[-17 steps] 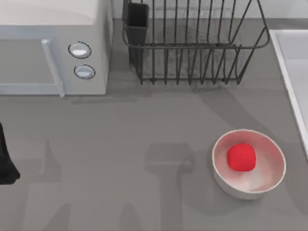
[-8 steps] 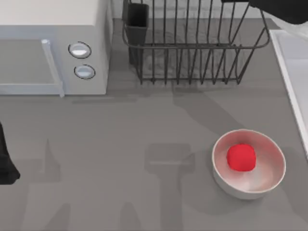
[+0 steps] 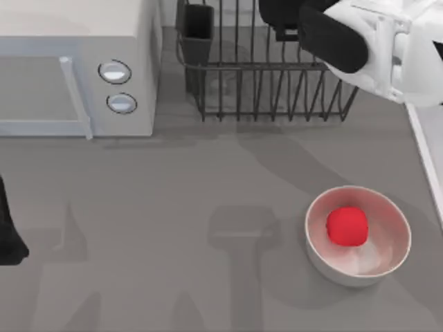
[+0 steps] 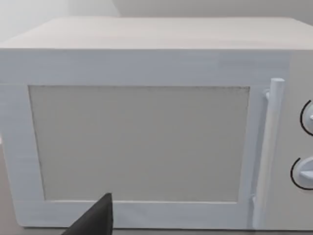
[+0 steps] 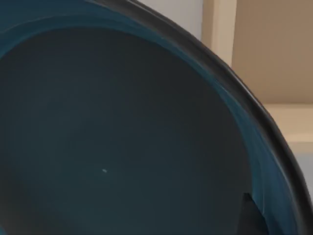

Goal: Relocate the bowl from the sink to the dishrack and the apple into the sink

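The teal-blue bowl [image 5: 122, 137] sits very close in the right wrist view, one dark fingertip [image 5: 252, 215] at its rim. My right gripper [image 3: 280, 15] is shut on the bowl and hangs over the back of the dark wire dishrack [image 3: 263, 90], with the white arm reaching in from the top view's right. The red apple [image 3: 347, 226] lies inside a white bowl [image 3: 387, 259] at the front right of the table. The sink's pale rim [image 3: 426, 162] runs along the right edge. My left arm [image 3: 7, 235] is parked at the left edge.
A white microwave [image 3: 76, 62] with two round knobs stands at the back left and faces the left wrist camera [image 4: 146, 122]. A dark cutlery cup [image 3: 198, 28] sits at the dishrack's left corner. Bare grey tabletop [image 3: 173, 207] lies between the microwave and the white bowl.
My right arm has swung in from the top right and now reaches leftward over the dishrack. The apple, the white bowl and my left arm have stayed where they were.
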